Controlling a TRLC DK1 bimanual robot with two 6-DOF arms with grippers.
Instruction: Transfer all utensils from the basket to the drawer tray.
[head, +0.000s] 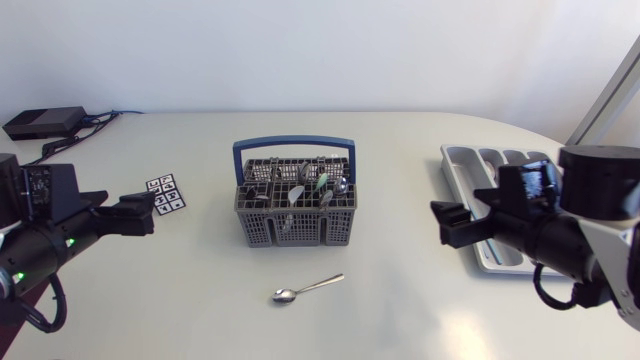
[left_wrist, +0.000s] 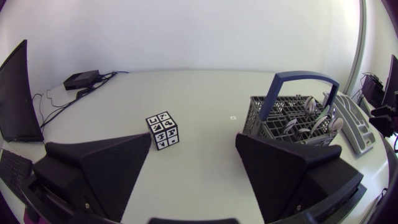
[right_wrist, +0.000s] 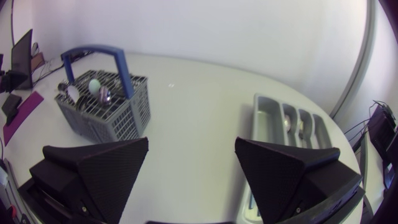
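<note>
Left gripper (head: 148, 213) is hovering well to the left of the basket (head: 295, 232) in the head view, fingers spread, nothing between them. Right gripper (head: 445, 222) is hovering well to the right of the basket, likewise spread and holding nothing. Basket is sitting mid-table (head: 400, 300) with its blue handle upright. Several utensils (head: 322, 185) are standing in its compartments. One spoon (head: 307, 289) is lying flat on the table just in front of the basket, bowl end toward my left arm's side, touching neither gripper. Drawer tray (head: 465, 160) is lying right of the basket, beyond my right gripper and partly hidden by that arm. Marker cube (head: 165, 193) is sitting between the basket and my left gripper. Black box (head: 42, 121) is resting far left of the basket, at the back corner.

Left wrist view: my left gripper (left_wrist: 193, 142) is standing wide open over bare table. Marker cube (left_wrist: 163, 130) is sitting just ahead of one finger. The basket (left_wrist: 273, 127) is sitting ahead of the other finger, utensils (left_wrist: 320, 121) showing above its rim. Drawer tray (left_wrist: 354, 124) is lying past the basket.

Right wrist view: my right gripper (right_wrist: 191, 148) is standing wide open, gripping nothing. The basket (right_wrist: 106, 121) is sitting ahead of one finger, utensils (right_wrist: 93, 87) poking up inside. Drawer tray (right_wrist: 264, 109) is lying ahead of the other finger, well apart from the basket.
</note>
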